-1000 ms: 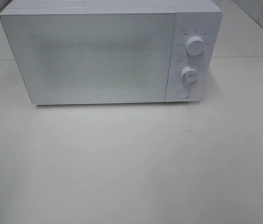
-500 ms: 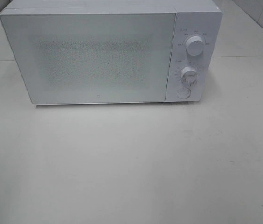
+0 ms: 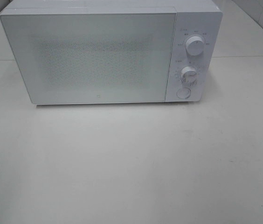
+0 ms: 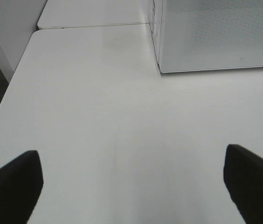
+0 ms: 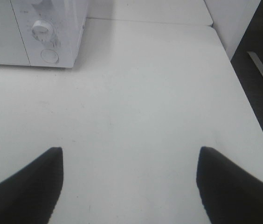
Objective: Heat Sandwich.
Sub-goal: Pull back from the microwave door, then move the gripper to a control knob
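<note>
A white microwave (image 3: 108,53) stands at the back of the table with its door shut; the sandwich is out of view. The left wrist view shows my left gripper (image 4: 134,179) open over bare tabletop, with the microwave's corner (image 4: 215,37) ahead of it. My right gripper (image 5: 130,177) is open too, nothing between its fingers, and the microwave's knob panel (image 5: 47,35) lies beyond it. Neither arm appears in the exterior high view.
Two round knobs (image 3: 195,46) and a round button (image 3: 183,93) sit on the microwave's right panel. The white table (image 3: 131,163) spreads in front. Its right edge (image 5: 243,93) drops to a dark floor; its left edge (image 4: 15,84) does too.
</note>
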